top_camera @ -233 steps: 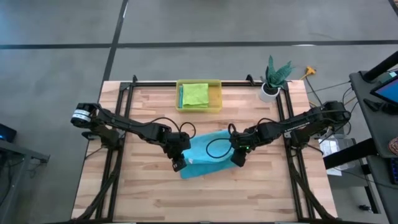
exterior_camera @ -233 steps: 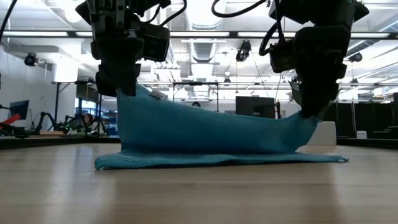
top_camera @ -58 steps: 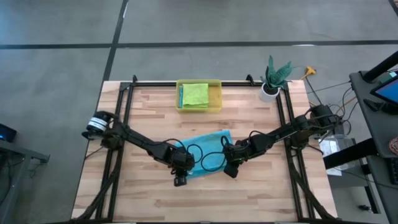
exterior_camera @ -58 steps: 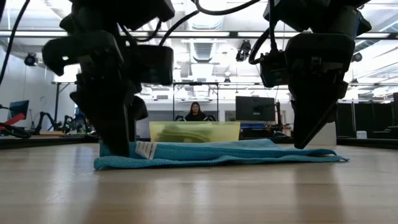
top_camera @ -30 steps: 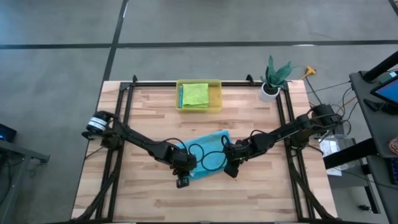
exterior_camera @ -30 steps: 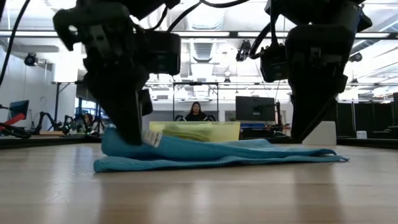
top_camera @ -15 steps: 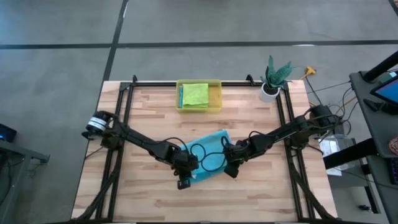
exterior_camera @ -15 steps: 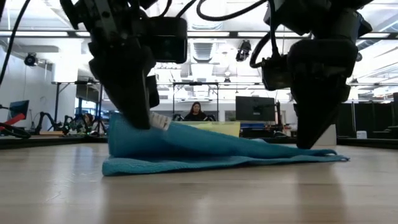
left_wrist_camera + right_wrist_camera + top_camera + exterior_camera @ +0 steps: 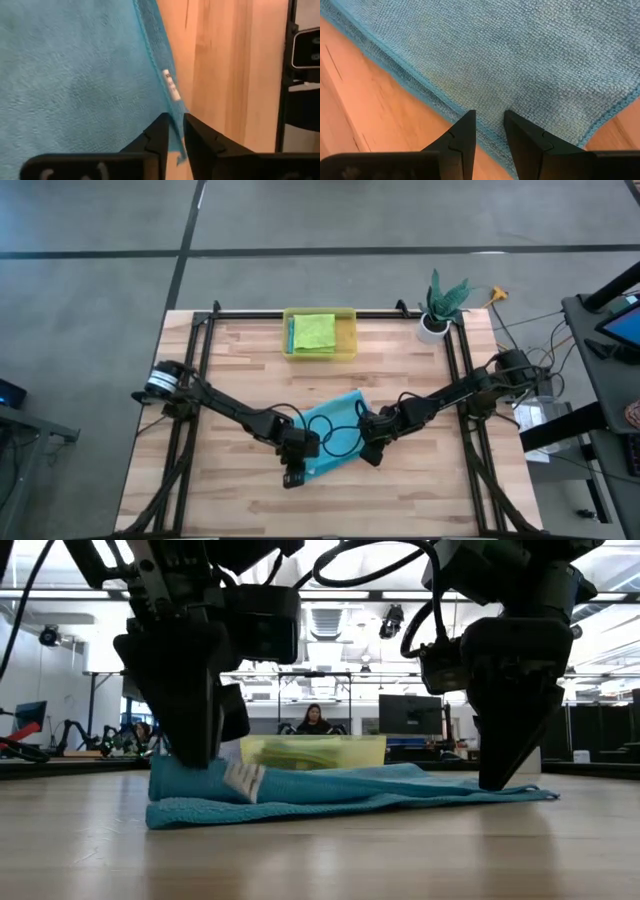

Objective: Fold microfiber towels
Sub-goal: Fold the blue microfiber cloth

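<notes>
A teal towel (image 9: 338, 428) lies folded on the wooden table's middle, its left end bunched up (image 9: 180, 780) on the lower layer beside a white tag (image 9: 244, 780). My left gripper (image 9: 294, 472) stands at that end, tilted down, fingers a little apart around the hem (image 9: 173, 131). My right gripper (image 9: 372, 448) stands at the towel's right end (image 9: 497, 780), fingers apart over the flat cloth (image 9: 490, 117). A lime green towel (image 9: 315, 332) lies folded in the yellow bin. My left gripper has the towel's hem (image 9: 174, 120), near the corner below the tag (image 9: 171, 85), in the narrow gap between its fingers, coming slanting from above. I cannot tell whether the fingers still pinch it. That end rests bunched on the layer beneath. My right gripper sets its parted fingertips (image 9: 465, 130) down on the towel's top face close to the near edge (image 9: 445, 105), from above. The cloth lies flat on the table under them.
The yellow bin (image 9: 350, 340) stands at the table's far edge, a potted plant (image 9: 437, 305) at the far right corner. Black frame rails run along both sides. Bare wood lies near the front edge. A person (image 9: 314, 720) sits in the room behind.
My left gripper raised the towel's left end off the lower layer half a second ago, then tipped and brought it back down; that end now sits low and bunched, the tag hanging at its side. The towel's right end and my right gripper have come down.
</notes>
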